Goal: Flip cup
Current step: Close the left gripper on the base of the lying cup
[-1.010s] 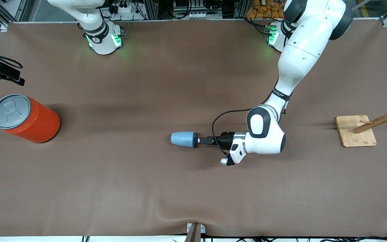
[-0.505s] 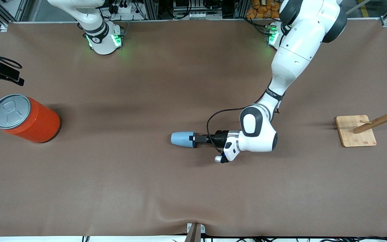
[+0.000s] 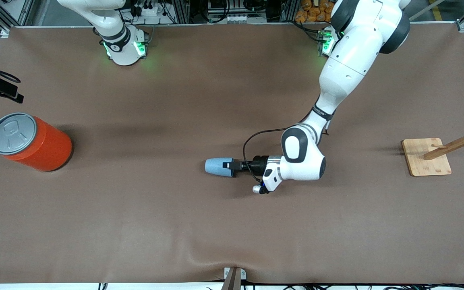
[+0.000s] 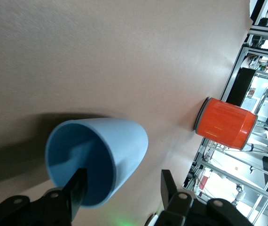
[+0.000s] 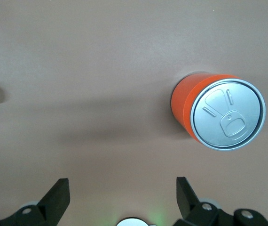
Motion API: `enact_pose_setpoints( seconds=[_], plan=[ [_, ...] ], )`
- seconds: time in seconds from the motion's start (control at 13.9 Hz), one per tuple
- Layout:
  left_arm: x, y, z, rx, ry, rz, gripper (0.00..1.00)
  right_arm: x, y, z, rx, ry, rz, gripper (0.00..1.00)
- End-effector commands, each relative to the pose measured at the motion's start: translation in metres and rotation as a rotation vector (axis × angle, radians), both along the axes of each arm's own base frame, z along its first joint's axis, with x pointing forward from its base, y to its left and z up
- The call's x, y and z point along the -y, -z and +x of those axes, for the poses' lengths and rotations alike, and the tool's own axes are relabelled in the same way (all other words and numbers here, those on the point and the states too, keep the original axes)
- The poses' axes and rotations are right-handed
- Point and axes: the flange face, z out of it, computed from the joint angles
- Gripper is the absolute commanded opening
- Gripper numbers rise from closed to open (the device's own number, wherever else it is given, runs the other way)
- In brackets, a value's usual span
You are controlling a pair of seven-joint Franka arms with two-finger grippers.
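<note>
While the cup lies on its side mid-frame on the counter, mouth toward the left gripper, one parted finger is inside its rim, one outside, not yet clamped. The right gripper waits open above the orange can.

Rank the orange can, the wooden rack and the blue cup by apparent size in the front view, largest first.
1. orange can, though the wooden rack looks close in spread and is cut by the view's edge, so that order is unsure.
2. wooden rack.
3. blue cup, clearly smallest.

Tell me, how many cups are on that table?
1. The light-blue cup lies on its side mid-table, with the left gripper at its open rim. The orange can is no cup.
</note>
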Motion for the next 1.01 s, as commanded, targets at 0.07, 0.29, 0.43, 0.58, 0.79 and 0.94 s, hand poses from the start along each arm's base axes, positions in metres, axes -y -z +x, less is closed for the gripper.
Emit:
enact_pose_setpoints(
  seconds=[0.07, 0.29, 0.43, 0.58, 0.79, 0.94],
  plan=[
    [0.017, 0.013, -0.004, 0.02, -0.028, -0.028, 0.29, 0.003, -0.003, 0.001, 0.002, 0.011, 0.02, 1.0],
    [0.016, 0.005, 0.0, 0.019, -0.041, -0.035, 0.0, 0.002, -0.003, 0.001, 0.003, 0.008, 0.018, 1.0],
    [0.01, -0.021, 0.01, 0.012, -0.07, -0.019, 0.0, 0.002, -0.003, 0.001, 0.003, 0.008, 0.018, 1.0],
    [-0.005, -0.06, 0.027, 0.032, -0.087, 0.041, 0.0, 0.002, -0.003, 0.001, 0.003, 0.007, 0.018, 1.0],
    [-0.038, -0.137, 0.051, 0.08, -0.122, 0.163, 0.0, 0.003, -0.003, 0.001, 0.003, 0.008, 0.018, 1.0],
    [-0.078, -0.185, 0.063, 0.125, -0.122, 0.326, 0.0, 0.003, -0.003, 0.001, 0.003, 0.008, 0.018, 1.0]
  ],
)
